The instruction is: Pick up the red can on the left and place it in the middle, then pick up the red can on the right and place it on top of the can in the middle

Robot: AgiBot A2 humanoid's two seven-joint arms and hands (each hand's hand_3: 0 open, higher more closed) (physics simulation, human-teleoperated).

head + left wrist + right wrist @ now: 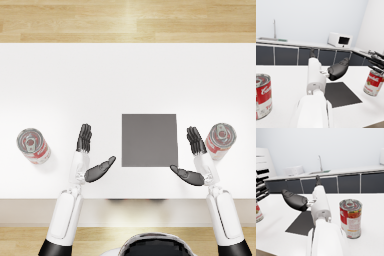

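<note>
While both arms reach over the near half of the white table [128, 75], neither hand holds anything. Seen from the head, the dark left hand [92, 155] has its fingers stretched out straight toward the far side and its thumb spread wide to the right, pointing at the dark grey square mat [149, 139] that lies flat in the middle of the table. The dark right hand [194, 159] mirrors it, fingers extended and thumb spread to the left, its thumb tip just at the mat's near right corner.

Well apart to the left of the left hand stands the left red tomato soup can [33, 145], upright with its silver pull-tab lid on top, clear of the fingers. On the other side, the right red tomato soup can [220, 139] stands upright just beside the right hand's fingers; whether they touch is hard to tell from the head view, but the right wrist view shows a gap between forearm and can [350, 218].

Beyond the table, a dark-fronted kitchen counter [286, 55] carries a sink tap [274, 28] and a white microwave [340, 40].
</note>
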